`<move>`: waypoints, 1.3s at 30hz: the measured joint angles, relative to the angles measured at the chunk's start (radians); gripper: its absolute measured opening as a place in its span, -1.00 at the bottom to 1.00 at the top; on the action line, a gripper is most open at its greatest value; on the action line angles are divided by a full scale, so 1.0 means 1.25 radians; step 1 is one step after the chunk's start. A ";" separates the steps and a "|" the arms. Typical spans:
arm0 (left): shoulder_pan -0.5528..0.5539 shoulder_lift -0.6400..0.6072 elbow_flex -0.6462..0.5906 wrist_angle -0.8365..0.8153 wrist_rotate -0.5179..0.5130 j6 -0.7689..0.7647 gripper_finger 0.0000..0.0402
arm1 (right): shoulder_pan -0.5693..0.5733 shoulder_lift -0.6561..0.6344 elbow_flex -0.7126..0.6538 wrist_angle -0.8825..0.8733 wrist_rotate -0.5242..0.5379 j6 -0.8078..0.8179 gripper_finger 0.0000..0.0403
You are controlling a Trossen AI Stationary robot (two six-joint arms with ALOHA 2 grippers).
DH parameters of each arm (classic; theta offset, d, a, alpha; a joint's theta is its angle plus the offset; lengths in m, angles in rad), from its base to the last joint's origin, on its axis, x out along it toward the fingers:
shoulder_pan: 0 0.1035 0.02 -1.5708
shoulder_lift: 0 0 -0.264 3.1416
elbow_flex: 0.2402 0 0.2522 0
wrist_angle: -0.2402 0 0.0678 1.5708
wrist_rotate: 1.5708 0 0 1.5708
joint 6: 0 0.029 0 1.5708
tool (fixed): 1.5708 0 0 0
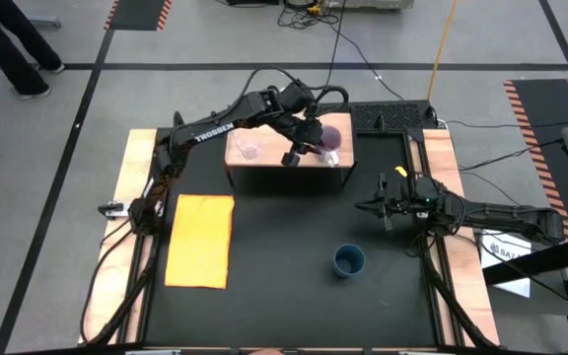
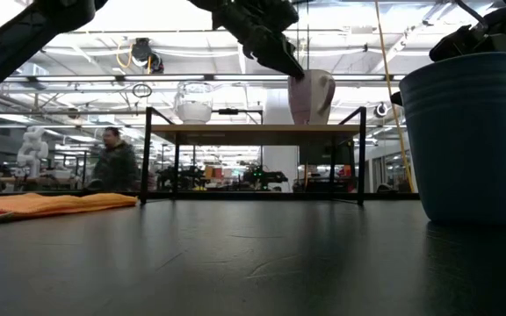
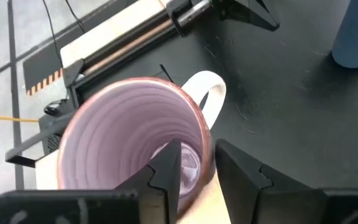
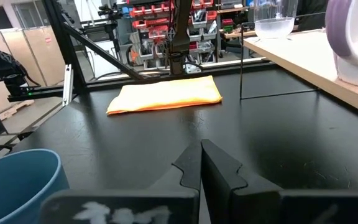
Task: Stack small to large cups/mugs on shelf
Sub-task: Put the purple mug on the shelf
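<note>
The light-wood shelf (image 1: 286,170) stands at the table's far middle on thin black legs. A small clear glass cup (image 1: 249,150) rests by its base on the shelf's left part. The light purple mug (image 1: 330,140) with a pale handle (image 3: 207,93) sits on the shelf's right part, and my left gripper (image 3: 194,171) is shut on it. The dark blue cup (image 1: 349,260) stands upright on the black table, near right. My right gripper (image 1: 383,207) is shut on nothing at the table's right side, next to the blue cup (image 4: 17,180). My left gripper has one finger (image 3: 166,171) inside the purple mug and one finger (image 3: 244,174) outside, pinching the wall at the rim (image 3: 205,149) on the side next to the handle. The fingers slant down from the table's far left. The mug stands upright, its base on the shelf (image 2: 253,132).
A flat yellow-orange mat (image 1: 201,240) lies on the table's left half. The table has wooden side rails (image 1: 440,158) and a dark bar at the far right. People and racks show in the room beyond. Bare black tabletop lies between mat and blue cup.
</note>
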 joint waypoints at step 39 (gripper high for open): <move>0.003 -0.034 -0.002 0.022 -0.027 0.039 -0.92 | 0.000 0.000 0.000 0.018 0.000 0.009 -1.00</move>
